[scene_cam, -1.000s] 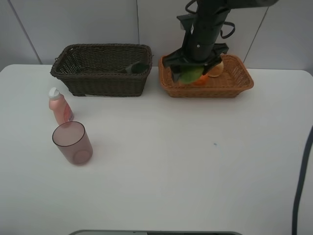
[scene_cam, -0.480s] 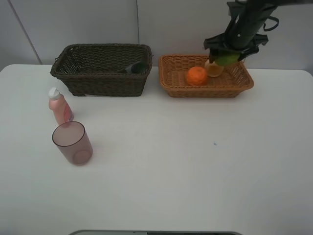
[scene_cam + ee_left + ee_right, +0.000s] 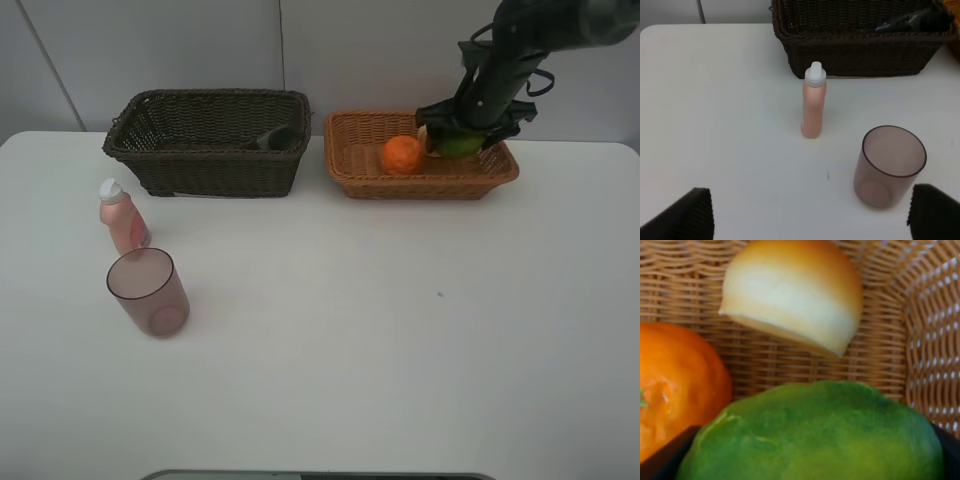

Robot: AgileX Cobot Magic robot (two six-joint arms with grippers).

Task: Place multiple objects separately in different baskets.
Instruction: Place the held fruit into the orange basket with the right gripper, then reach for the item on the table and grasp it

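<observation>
My right gripper is shut on the green round fruit and holds it low inside the light tan basket, at its right end. In the right wrist view the green fruit fills the space between the dark fingers, with the orange beside it and the bread bun beyond. The orange lies mid-basket. The pump bottle lies in the dark basket. My left gripper is open above the table, short of the pink bottle and the mauve cup.
The pink bottle and the cup stand upright on the white table's left side, in front of the dark basket. The two baskets sit side by side along the back edge, close to the wall. The dark basket shows the pump bottle inside.
My right arm has carried the green fruit from the left part of the tan basket over to its right end and lowered it there, uncovering the orange. The left side is unchanged.
</observation>
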